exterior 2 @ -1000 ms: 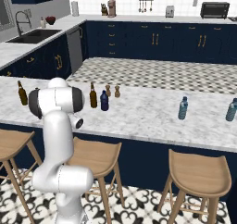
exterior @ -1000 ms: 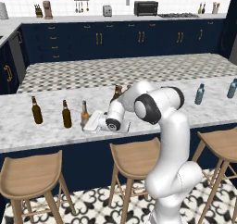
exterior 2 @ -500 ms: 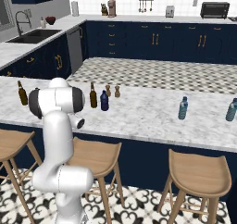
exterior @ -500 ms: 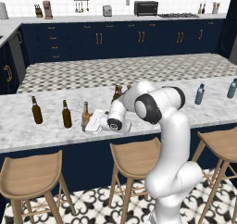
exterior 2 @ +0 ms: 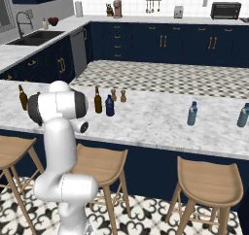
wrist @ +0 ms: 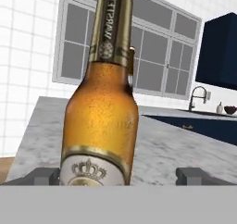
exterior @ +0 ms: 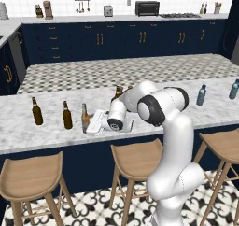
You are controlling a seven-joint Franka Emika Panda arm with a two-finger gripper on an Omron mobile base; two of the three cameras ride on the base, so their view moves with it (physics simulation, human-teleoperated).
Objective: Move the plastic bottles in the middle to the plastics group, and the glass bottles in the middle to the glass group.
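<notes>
Spread wide, the hand [exterior: 95,123] sits low over the marble table [exterior: 28,131], its fingers [wrist: 44,176] on either side of the light amber bottle [wrist: 102,112], the left one right at its edge and a clear gap only on the right, so nothing is pinched. That bottle stands upright on the table, its long axis vertical, straight ahead of the hand and very close; from the left base view it [exterior: 85,119] shows just beyond the hand's far edge. Taking the amber bottle as the mark: the two dark brown glass-group bottles [exterior: 67,116] [exterior: 36,112] stand further out from it along the table, away from the arm. On the arm's side, the navy plastic bottle [exterior 2: 110,106] and the other tall brown bottle [exterior 2: 97,100] stand side by side in the middle. The teal plastics group [exterior 2: 192,113] is well apart, far down the table. To my eye the amber bottle now belongs with the glass group, so the hand likely needs to draw straight back without tipping it.
</notes>
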